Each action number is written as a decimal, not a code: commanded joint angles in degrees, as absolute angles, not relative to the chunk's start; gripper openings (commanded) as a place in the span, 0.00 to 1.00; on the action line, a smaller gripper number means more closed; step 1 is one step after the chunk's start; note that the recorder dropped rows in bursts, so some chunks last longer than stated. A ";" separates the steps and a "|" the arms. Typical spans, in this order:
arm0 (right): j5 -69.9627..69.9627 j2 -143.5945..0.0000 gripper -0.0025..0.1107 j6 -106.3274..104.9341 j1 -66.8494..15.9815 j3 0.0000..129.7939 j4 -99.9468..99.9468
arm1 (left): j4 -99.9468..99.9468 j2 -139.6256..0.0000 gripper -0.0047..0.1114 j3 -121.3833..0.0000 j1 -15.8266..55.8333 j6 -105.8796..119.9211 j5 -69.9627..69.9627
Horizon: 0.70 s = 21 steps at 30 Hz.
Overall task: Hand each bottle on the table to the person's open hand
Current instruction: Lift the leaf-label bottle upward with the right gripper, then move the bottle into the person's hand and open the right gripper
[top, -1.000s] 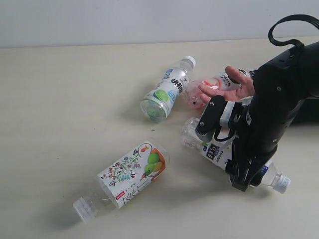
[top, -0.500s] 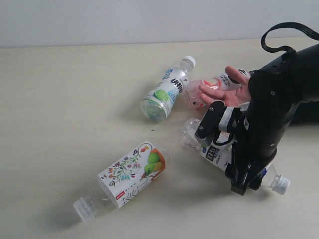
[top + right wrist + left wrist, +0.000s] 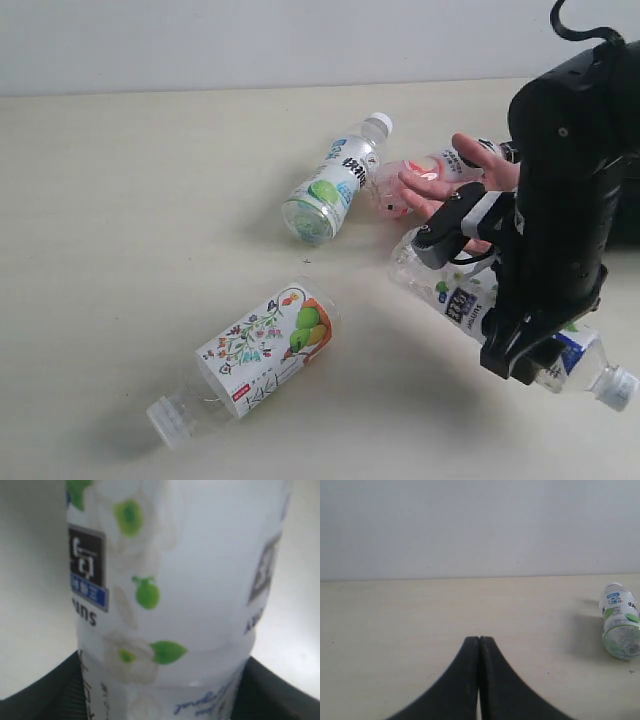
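My right gripper (image 3: 522,348) is shut on the white-and-navy bottle (image 3: 462,298), holding it tilted just above the table (image 3: 120,200), with its white cap (image 3: 615,388) pointing to the lower right. In the right wrist view that bottle (image 3: 170,580) fills the frame between the black fingers (image 3: 47,692). The person's open hand (image 3: 462,178) waits palm up just behind the bottle's base. The pink bottle (image 3: 408,182) lies partly under that hand. The green-and-blue bottle (image 3: 335,180) and the floral-and-fruit bottle (image 3: 262,348) lie on their sides. My left gripper (image 3: 479,641) is shut on nothing, far from all of them.
The left wrist view shows the green-and-blue bottle (image 3: 620,626) far off to one side, and a pale wall (image 3: 480,525) behind the table's back edge. The right arm's black body (image 3: 575,170) hides the table's right end.
The right gripper has lifted the white-and-navy bottle off the table and carried it right. The bottle's base now sits closer under the hand. The other bottles have not moved.
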State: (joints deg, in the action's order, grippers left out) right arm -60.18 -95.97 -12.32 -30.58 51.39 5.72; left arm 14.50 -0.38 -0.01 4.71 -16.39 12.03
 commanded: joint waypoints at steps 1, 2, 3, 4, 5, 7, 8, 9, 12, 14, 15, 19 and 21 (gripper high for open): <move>-68.30 -90.39 0.02 -11.42 -30.70 52.28 4.89 | 14.48 0.00 0.04 0.00 4.57 -16.70 11.75; -69.08 -88.53 0.02 -11.42 -30.70 52.57 4.44 | 14.48 0.00 0.04 0.00 4.57 -16.70 11.75; -69.38 -85.94 0.02 -11.27 -30.70 53.02 4.45 | 14.48 0.00 0.04 0.00 4.57 -16.70 11.75; -69.38 -84.63 0.02 -10.85 -30.70 53.31 4.70 | 14.48 0.00 0.04 0.00 4.57 -16.70 11.75; -68.87 -83.11 0.02 -10.18 -30.70 53.76 4.92 | 14.48 0.00 0.04 0.00 4.57 -16.70 11.75; -66.98 -80.85 0.02 -8.22 -30.48 54.57 5.71 | 14.48 0.00 0.04 0.00 4.57 -16.70 11.75; -65.58 -80.42 0.02 -6.80 -29.93 55.16 6.67 | 14.48 0.00 0.04 0.00 4.57 -16.70 11.75; -64.27 -80.27 0.02 -5.33 -29.12 55.92 7.15 | 14.48 0.00 0.04 0.00 4.57 -16.70 11.75; -62.10 -81.65 0.02 -2.95 -25.82 58.53 7.77 | 14.48 0.00 0.04 0.00 4.57 -16.70 11.75; -61.99 -83.37 0.02 -2.95 -23.42 60.37 7.66 | 14.48 0.00 0.04 0.00 4.57 -16.70 11.75; -62.11 -84.56 0.02 -2.67 -22.28 61.40 7.56 | 14.48 0.00 0.04 0.00 4.57 -16.70 11.75; -61.83 -89.96 0.02 -1.91 -18.81 64.51 6.46 | 14.48 0.00 0.04 0.00 4.57 -16.70 11.75; -61.04 -92.54 0.02 -2.13 -17.99 65.78 4.72 | 14.48 0.00 0.04 0.00 4.57 -16.70 11.75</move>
State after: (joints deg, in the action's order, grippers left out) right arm -62.53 -89.41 -2.26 -19.41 63.90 6.69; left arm 14.50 -0.38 -0.01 4.71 -16.39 12.03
